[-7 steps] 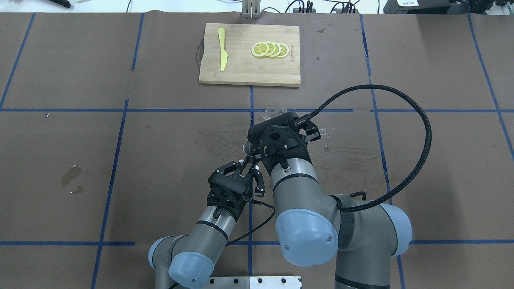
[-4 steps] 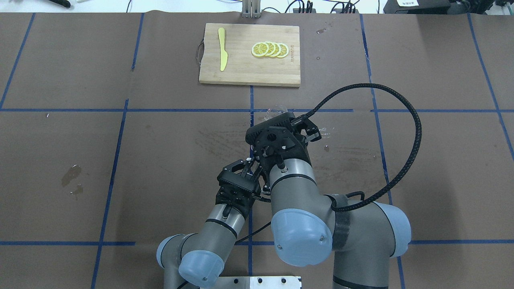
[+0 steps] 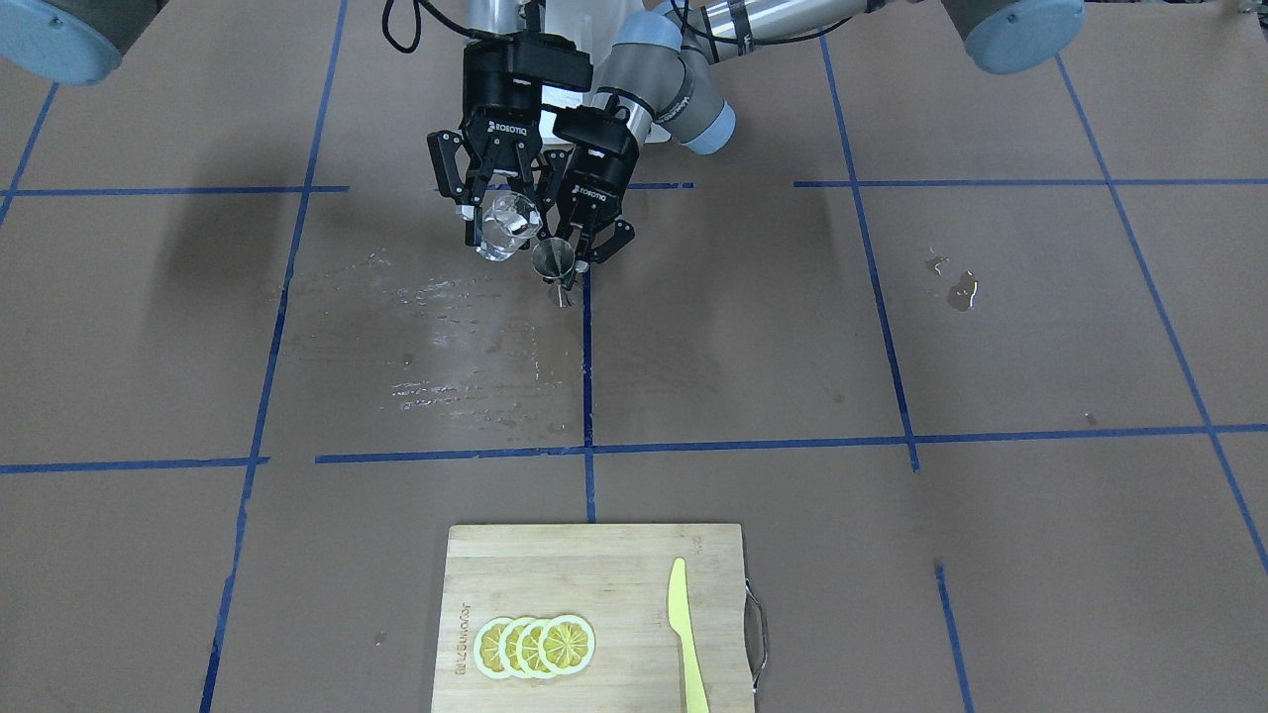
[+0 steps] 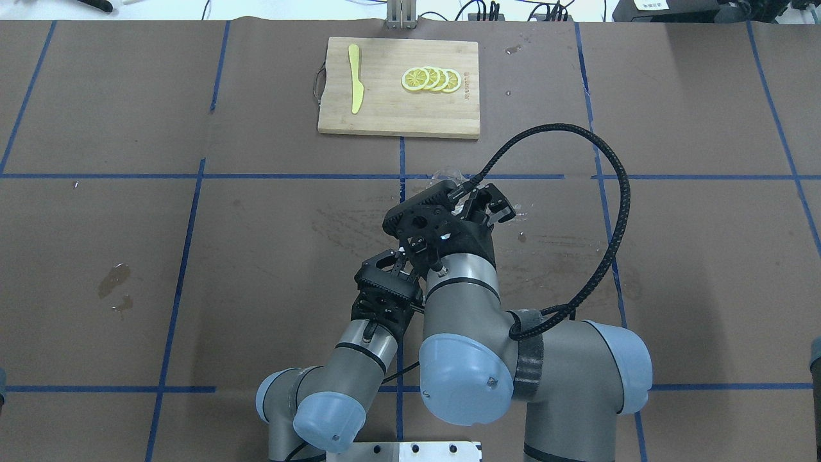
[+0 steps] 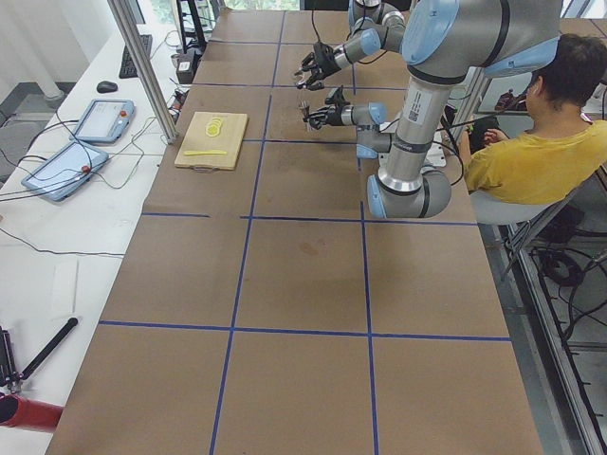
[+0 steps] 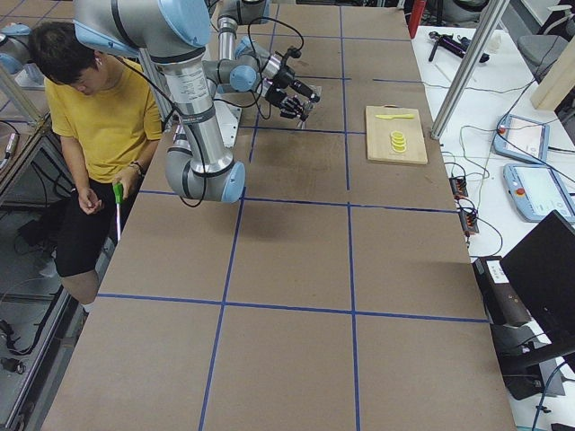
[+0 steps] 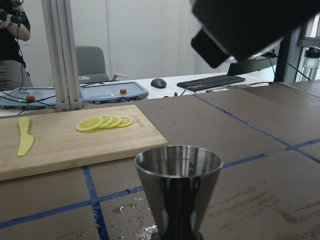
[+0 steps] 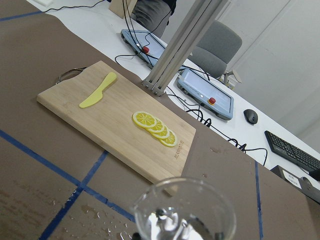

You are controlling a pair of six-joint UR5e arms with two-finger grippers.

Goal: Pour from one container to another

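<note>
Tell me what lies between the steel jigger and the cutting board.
Nothing from jigger to cutting board: the front-facing view shows only bare table cover, blue tape and wet smears.

A robotics lab; blue-taped paper-covered table [image 4: 96, 256], teach pendants [image 5: 102, 118] beside it, aluminium post [image 5: 142, 66], seated person [image 5: 536, 156]

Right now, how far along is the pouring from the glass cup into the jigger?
Done: both are gripped: right gripper shut on the glass cup, left gripper shut on the jigger, side by side. In hand: lining the cup up beside the jigger's mouth. Left: the pour itself; no stream shows, and the jigger's inside is hidden.
</note>
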